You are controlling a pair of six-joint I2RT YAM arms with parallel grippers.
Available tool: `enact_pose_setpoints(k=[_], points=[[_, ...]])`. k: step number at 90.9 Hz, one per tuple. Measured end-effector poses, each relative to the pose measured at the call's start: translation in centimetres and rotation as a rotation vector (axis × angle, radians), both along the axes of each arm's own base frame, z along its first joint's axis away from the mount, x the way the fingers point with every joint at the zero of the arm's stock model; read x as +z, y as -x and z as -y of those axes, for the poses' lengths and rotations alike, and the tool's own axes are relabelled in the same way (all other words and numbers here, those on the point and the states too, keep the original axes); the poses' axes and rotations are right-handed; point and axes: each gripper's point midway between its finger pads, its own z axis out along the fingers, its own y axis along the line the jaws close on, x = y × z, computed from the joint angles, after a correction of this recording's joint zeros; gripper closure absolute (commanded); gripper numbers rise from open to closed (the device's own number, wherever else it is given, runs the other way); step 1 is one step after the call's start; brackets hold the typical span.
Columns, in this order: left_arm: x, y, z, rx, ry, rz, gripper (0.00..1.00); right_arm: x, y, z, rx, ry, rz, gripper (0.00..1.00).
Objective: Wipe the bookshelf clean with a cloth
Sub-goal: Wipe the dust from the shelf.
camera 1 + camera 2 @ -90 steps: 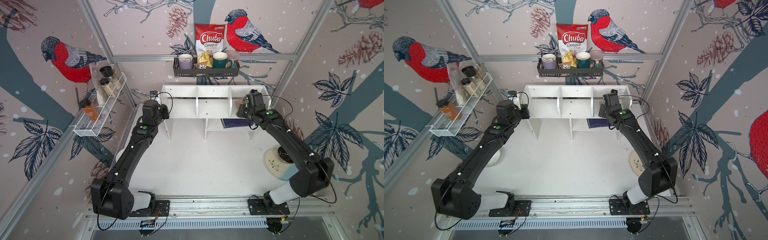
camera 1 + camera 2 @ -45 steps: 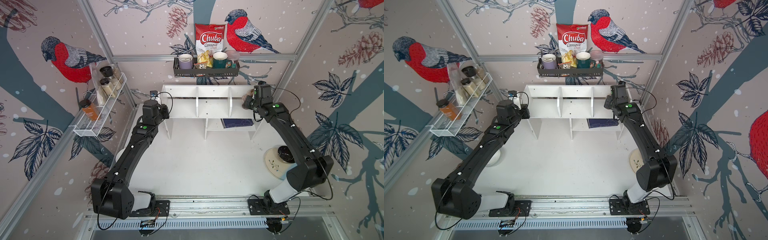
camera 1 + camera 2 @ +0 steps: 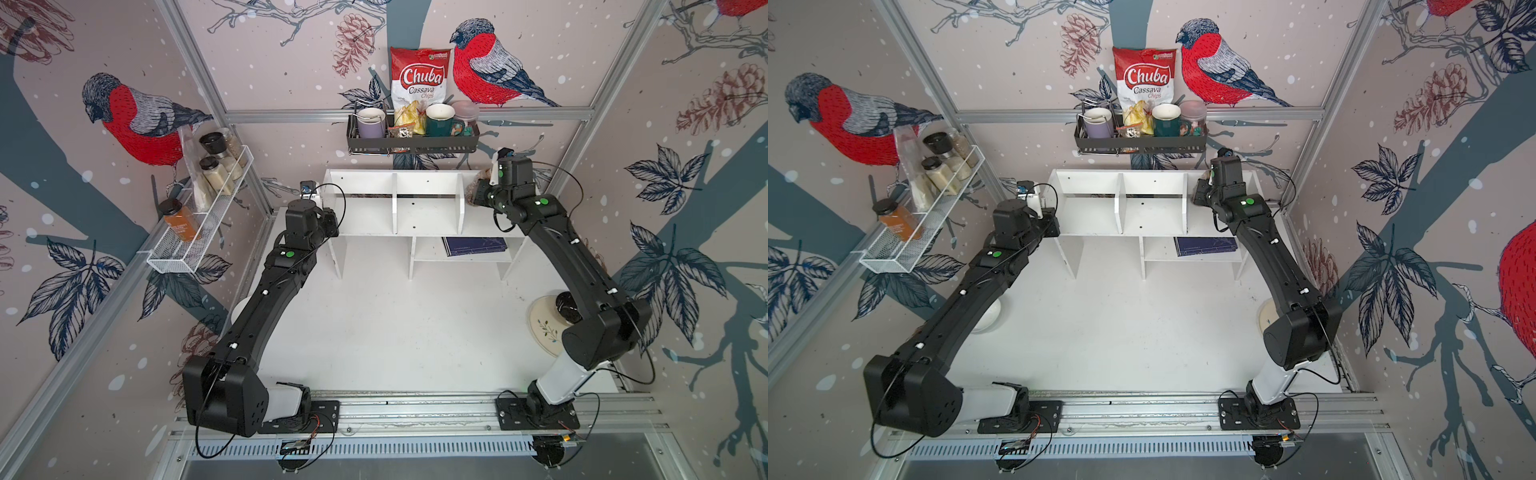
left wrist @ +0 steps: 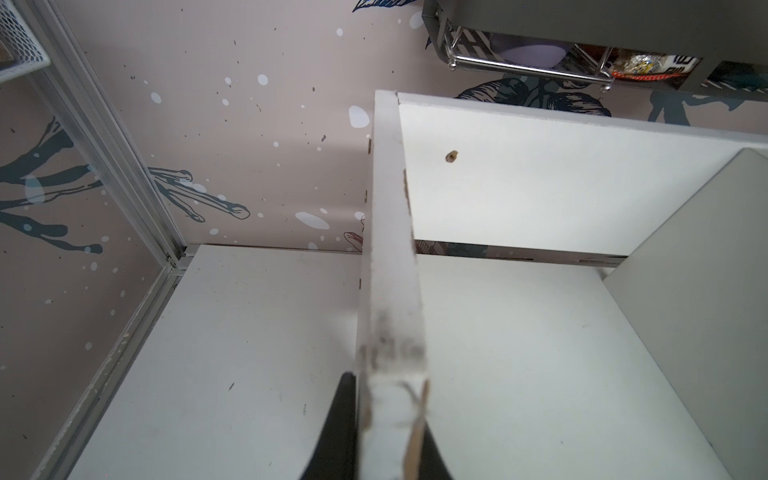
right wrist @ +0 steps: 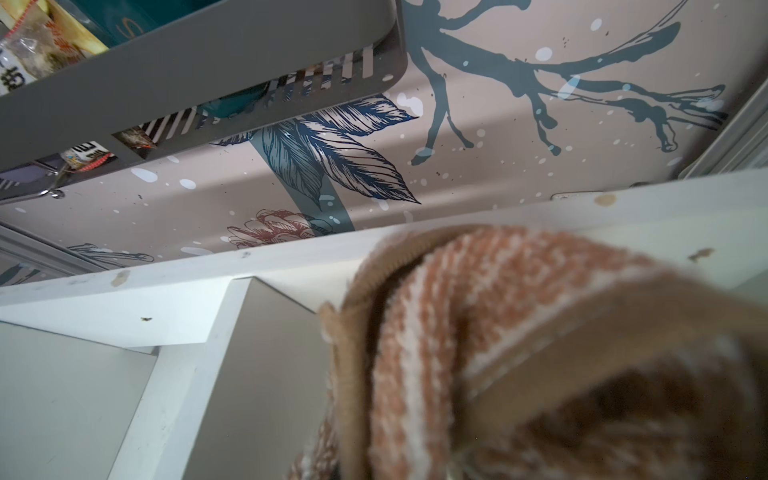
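My left gripper (image 4: 387,401) was clamped on the end panel of the bookshelf (image 3: 424,216), one finger on each side. My right gripper (image 3: 481,195) was clenched on the cloth (image 5: 519,332), which bunched just ahead of its jaws by the shelf's back rail.

I see a black wall rack (image 3: 411,144) holding a chips bag (image 3: 419,81), a purple mug (image 3: 370,124) and a green mug (image 3: 439,121). A white wire rack (image 3: 195,245) carries jars (image 3: 217,173); a plate (image 3: 542,332) sits on the bench (image 3: 395,332).
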Motion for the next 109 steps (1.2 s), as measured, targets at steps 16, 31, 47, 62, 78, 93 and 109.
enact_pose_setpoints(k=[16,31,47,62,78,93,109], points=[[0.0,-0.1,0.0,0.000,0.000,0.001,1.00,1.1,0.4,4.7,-0.139,0.033,0.032,1.00],[0.0,-0.1,0.0,0.000,0.001,0.001,1.00,-1.3,1.8,5.2,-0.158,0.074,-0.015,1.00],[0.1,0.0,0.0,0.000,0.001,0.001,1.00,-4.7,4.2,2.6,-0.094,0.118,-0.079,1.00],[0.0,0.0,0.0,-0.001,0.001,0.000,1.00,-7.2,5.3,0.3,-0.032,0.125,-0.128,1.00],[0.0,0.0,0.0,-0.003,0.002,0.000,1.00,-5.9,3.0,-0.2,-0.039,0.062,-0.104,1.00],[0.0,0.0,0.0,-0.004,0.002,0.000,1.00,-0.9,0.1,0.5,-0.075,-0.010,-0.010,1.00],[0.0,0.0,0.0,-0.004,0.002,0.000,1.00,1.5,-0.3,-0.7,-0.030,-0.055,0.027,1.00]])
